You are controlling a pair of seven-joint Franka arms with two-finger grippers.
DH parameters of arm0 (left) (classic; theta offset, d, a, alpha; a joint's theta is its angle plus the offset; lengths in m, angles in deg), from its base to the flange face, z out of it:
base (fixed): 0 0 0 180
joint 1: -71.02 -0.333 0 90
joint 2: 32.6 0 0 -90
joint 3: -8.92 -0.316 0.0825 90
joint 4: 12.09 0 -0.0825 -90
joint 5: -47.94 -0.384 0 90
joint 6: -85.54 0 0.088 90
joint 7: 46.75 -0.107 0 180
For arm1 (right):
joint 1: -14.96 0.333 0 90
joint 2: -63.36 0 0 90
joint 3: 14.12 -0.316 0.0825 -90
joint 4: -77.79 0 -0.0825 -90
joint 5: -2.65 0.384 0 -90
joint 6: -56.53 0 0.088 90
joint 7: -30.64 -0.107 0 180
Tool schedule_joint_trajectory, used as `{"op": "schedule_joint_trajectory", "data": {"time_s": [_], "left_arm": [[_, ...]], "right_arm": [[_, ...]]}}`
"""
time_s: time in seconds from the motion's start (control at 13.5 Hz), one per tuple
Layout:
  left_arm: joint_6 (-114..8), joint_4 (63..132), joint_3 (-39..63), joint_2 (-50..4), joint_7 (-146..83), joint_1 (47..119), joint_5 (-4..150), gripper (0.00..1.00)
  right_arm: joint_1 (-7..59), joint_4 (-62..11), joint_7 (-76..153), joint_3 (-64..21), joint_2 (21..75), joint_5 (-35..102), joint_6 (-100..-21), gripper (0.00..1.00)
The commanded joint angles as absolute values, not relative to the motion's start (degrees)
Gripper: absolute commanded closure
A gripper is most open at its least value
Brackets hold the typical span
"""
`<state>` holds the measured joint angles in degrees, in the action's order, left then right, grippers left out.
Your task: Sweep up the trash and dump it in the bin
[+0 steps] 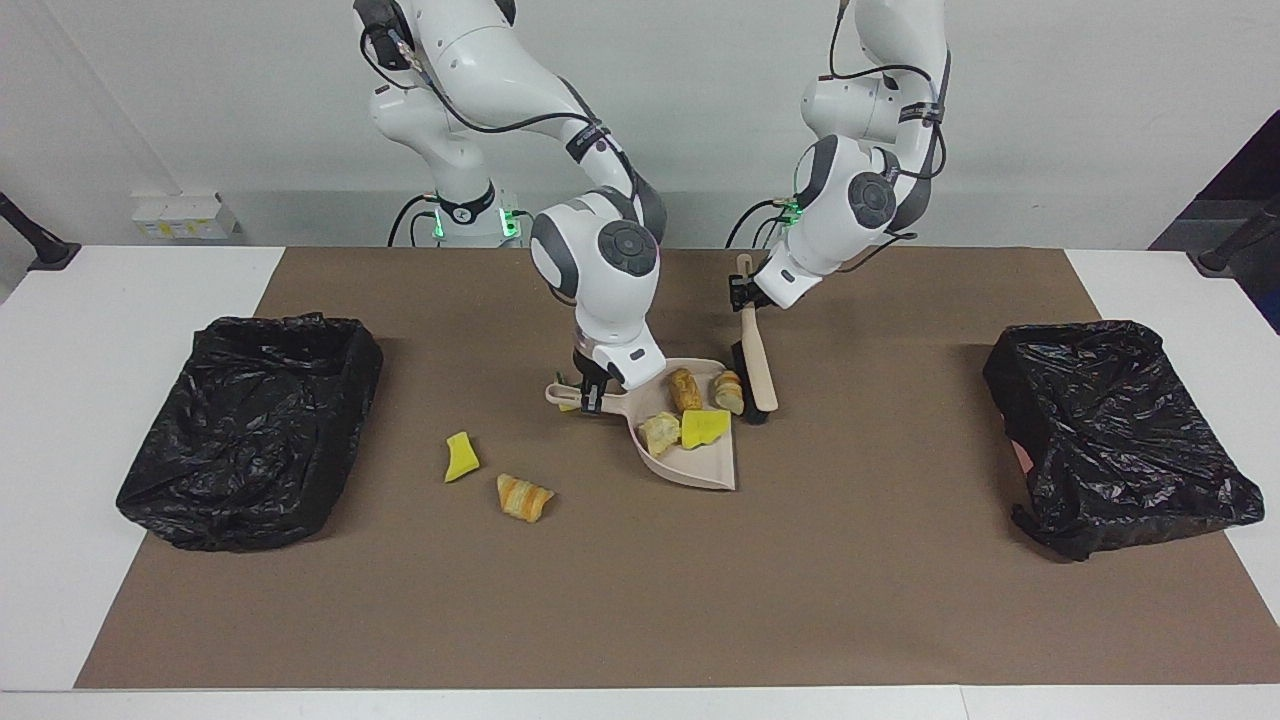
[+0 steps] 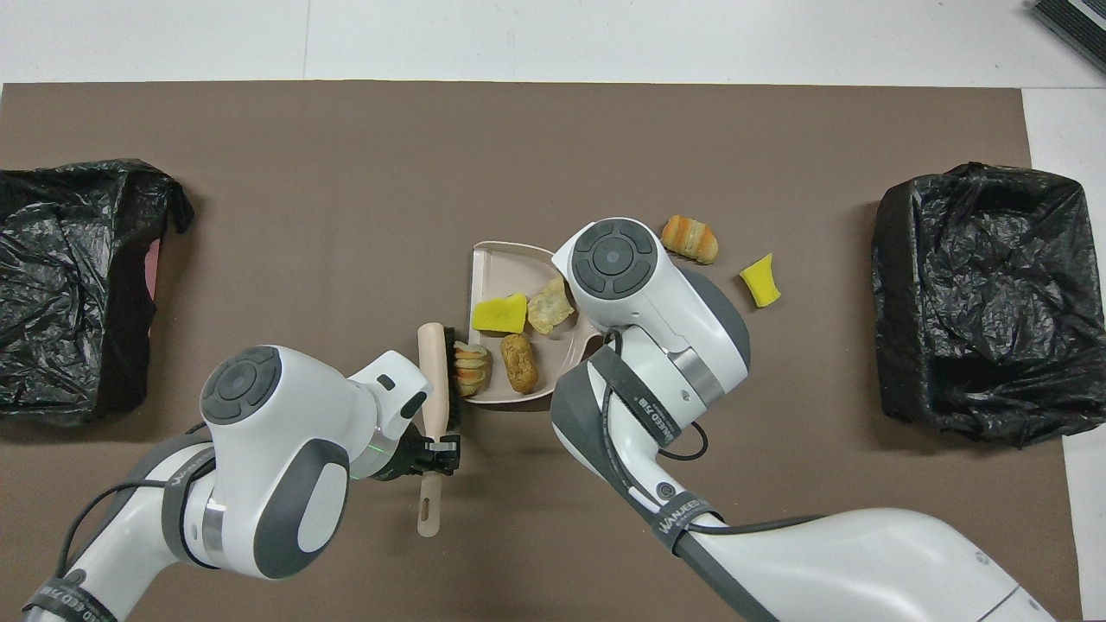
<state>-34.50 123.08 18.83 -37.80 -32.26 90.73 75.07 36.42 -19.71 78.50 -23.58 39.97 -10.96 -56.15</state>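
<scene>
My right gripper (image 1: 590, 392) is shut on the handle of the beige dustpan (image 1: 705, 470), which rests on the brown mat; the arm hides that hand in the overhead view. In the dustpan (image 2: 497, 263) lie three scraps of trash: a yellow sponge bit (image 1: 704, 427), a pale chunk (image 1: 660, 432) and a golden bread piece (image 1: 686, 388). My left gripper (image 1: 745, 295) is shut on the beige brush (image 2: 435, 389). Its bristles press a striped bread scrap (image 2: 472, 367) at the pan's mouth. A yellow bit (image 1: 461, 456) and a bread chunk (image 1: 523, 496) lie on the mat toward the right arm's end.
A black-lined bin (image 1: 250, 430) stands at the right arm's end of the mat. A second black-lined bin (image 1: 1110, 430) stands at the left arm's end. White table shows around the mat (image 1: 640, 600).
</scene>
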Motion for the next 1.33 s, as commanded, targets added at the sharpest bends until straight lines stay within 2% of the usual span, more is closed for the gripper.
{"op": "schedule_joint_trajectory", "data": {"time_s": [0.0, 0.52, 0.74, 0.89, 1.11, 1.26], "left_arm": [[-35.4, 121.6, 18.2, -37.6, -32.3, 93.3, 76.0, 1.00], [-33.5, 119.6, 17.8, -38.1, -30.4, 89.9, 75.7, 1.00], [-33.0, 117.6, 17.6, -40.5, -27.3, 89.4, 72.1, 1.00], [-27.5, 115.6, 17.7, -42.8, -25.8, 88.8, 66.6, 1.00], [-24.9, 116.6, 19.3, -45.9, -20.0, 91.5, 61.1, 1.00], [-24.9, 116.9, 19.6, -46.8, -11.7, 95.9, 60.2, 1.00]], "right_arm": [[36.1, -21.9, 80.2, -23.9, 41.8, -10.6, -55.6, 1.00], [36.1, -20.6, 80.3, -23.9, 41.8, -10.8, -53.5, 1.00], [35.1, -19.0, 81.1, -23.9, 42.7, -10.1, -52.5, 1.00], [33.2, -18.7, 83.7, -23.9, 44.1, -9.7, -51.2, 1.00], [29.1, -17.4, 90.0, -23.9, 47.0, -8.1, -48.2, 1.00], [25.7, -12.1, 94.9, -23.6, 47.4, -6.0, -42.1, 1.00]]}}
